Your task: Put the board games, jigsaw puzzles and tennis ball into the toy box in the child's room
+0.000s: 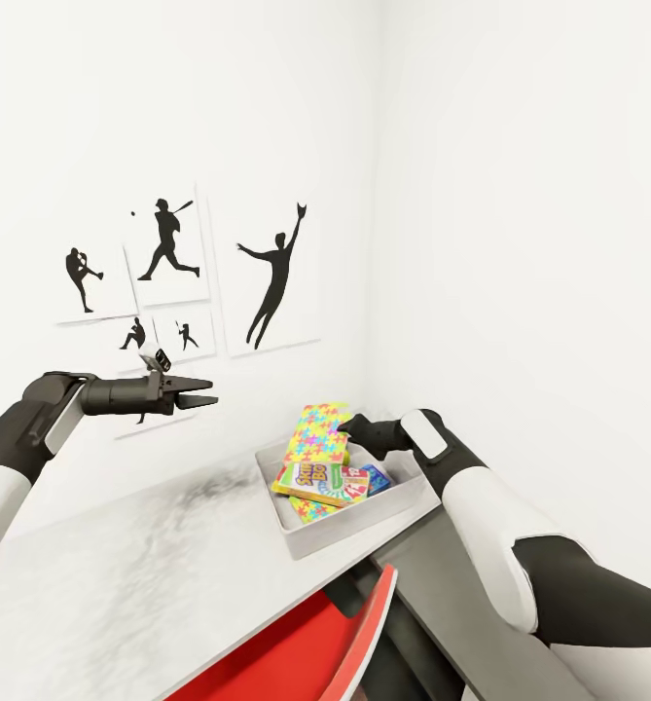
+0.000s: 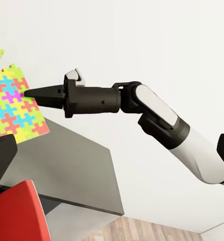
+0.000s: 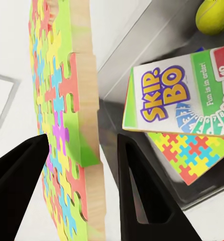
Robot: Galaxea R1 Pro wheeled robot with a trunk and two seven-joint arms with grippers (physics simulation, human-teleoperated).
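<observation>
The thin square jigsaw puzzle board of multicoloured interlocking patches with a pale wood edge [image 3: 67,125] stands nearly upright over the shallow light grey toy box [image 1: 296,540], apparently so it can drop in edge-first. The right hand [image 3: 82,165] is clamped across its edge. At 3 o'clock lie the "SKIP BO" game box [image 3: 175,95], a second puzzle [image 3: 190,153] and the yellow-green tennis ball [image 3: 215,15]; the left hand [image 1: 200,394] hovers, fingers apart, above the pale tabletop [image 1: 121,584].

Toys gathering in the toy box [image 1: 306,540] on the table [image 1: 121,574].
I see one jigsaw puzzle [image 1: 317,434] standing upright over the box; the SKIP BO game [image 1: 327,481] lies tilted on a second puzzle [image 3: 192,153], tennis ball [image 3: 216,15] beside.
</observation>
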